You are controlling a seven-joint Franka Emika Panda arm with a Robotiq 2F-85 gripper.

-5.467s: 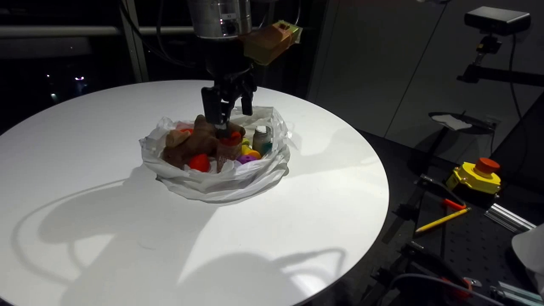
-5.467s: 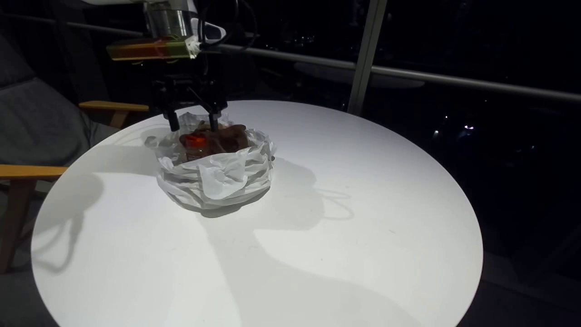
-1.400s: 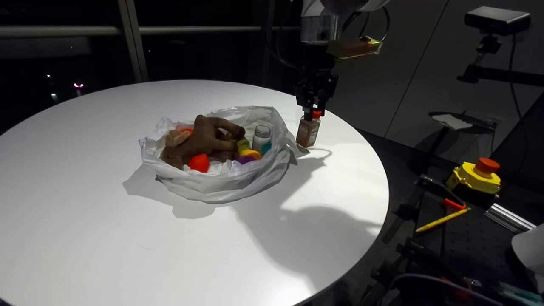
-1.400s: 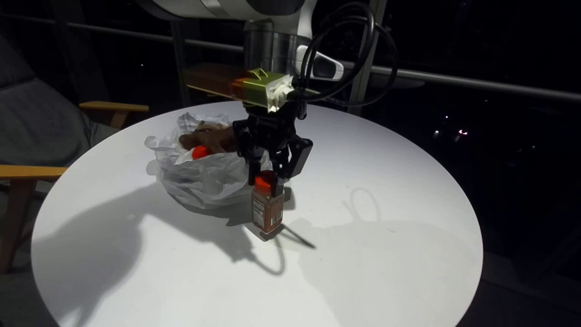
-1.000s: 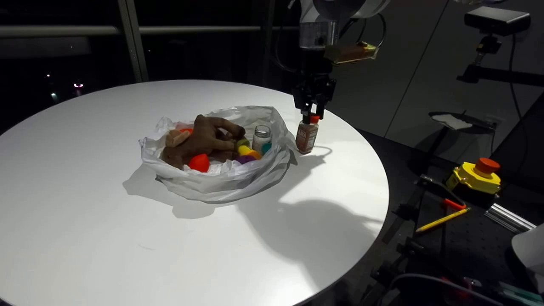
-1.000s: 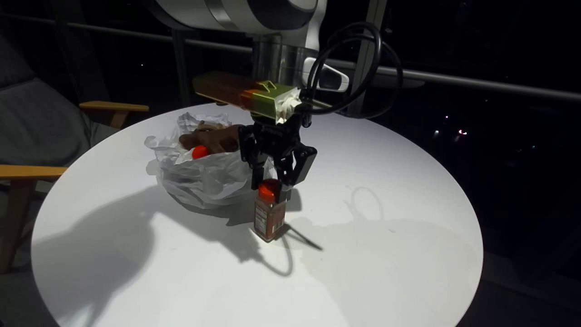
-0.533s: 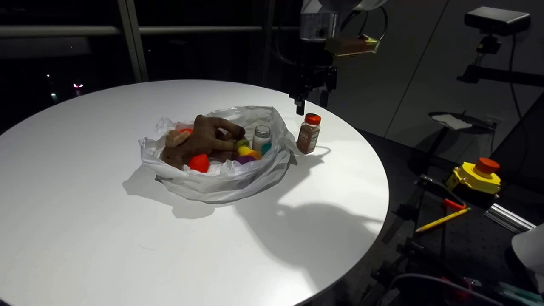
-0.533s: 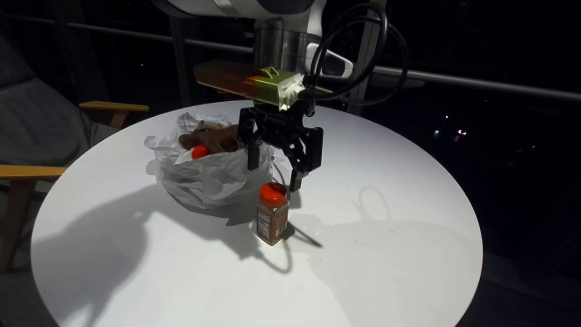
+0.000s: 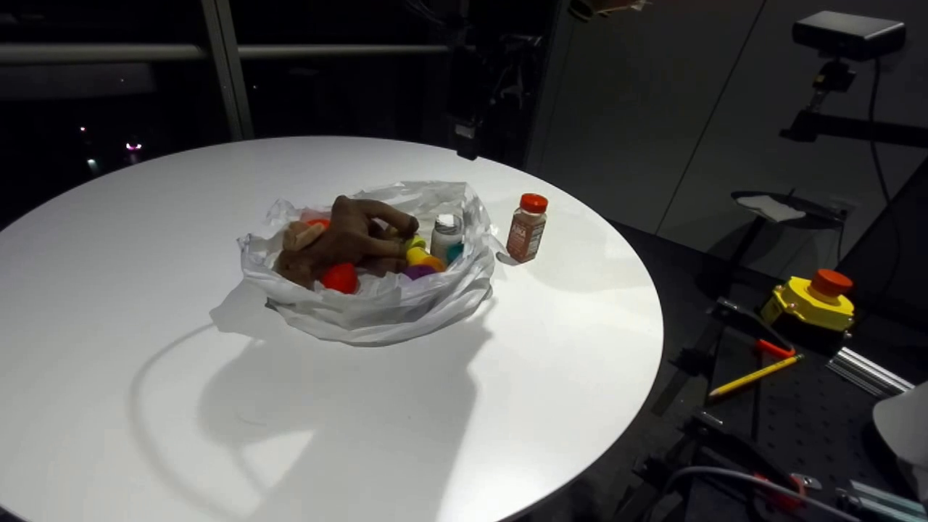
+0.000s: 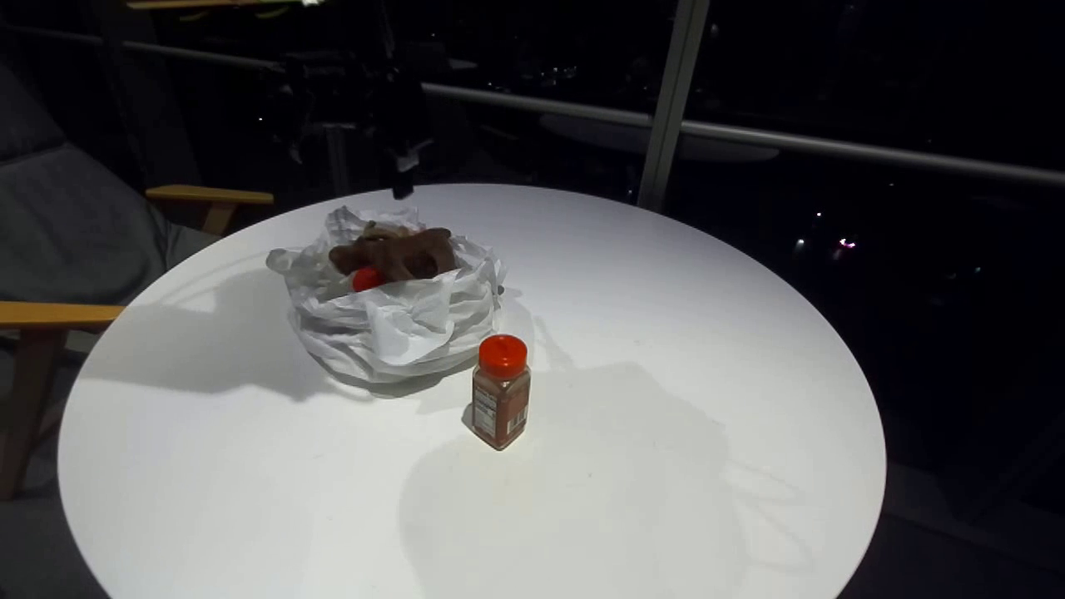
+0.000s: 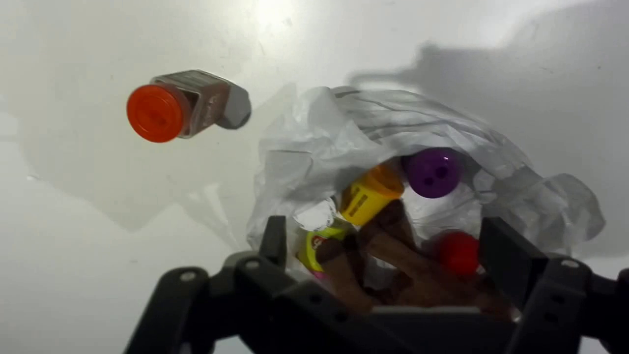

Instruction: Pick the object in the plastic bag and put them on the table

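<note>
A spice bottle with a red cap [image 9: 525,232] stands upright on the white table [image 10: 682,499], beside the white plastic bag [image 9: 377,319]; it also shows in the wrist view [image 11: 204,103]. The open-topped bag holds a brown hand-like object [image 9: 341,246], a red round thing [image 11: 457,253], a jar with a white top [image 9: 446,238], a yellow tub with orange lid [image 11: 368,199], a purple-lidded thing [image 11: 433,172] and a yellow-green tub [image 11: 312,250]. My gripper [image 11: 390,241] is open and empty above the bag, dark and hard to make out in both exterior views.
A wooden-armed chair [image 10: 208,195] stands by the table. A yellow box with a red button [image 9: 812,301] and a pencil [image 9: 755,375] lie on a dark side surface. A camera on a stand [image 9: 848,35] is beyond the table.
The bottle went from the bag to the table in my gripper. The gripper then opened, let it go, and rose away from it, back over the bag.
</note>
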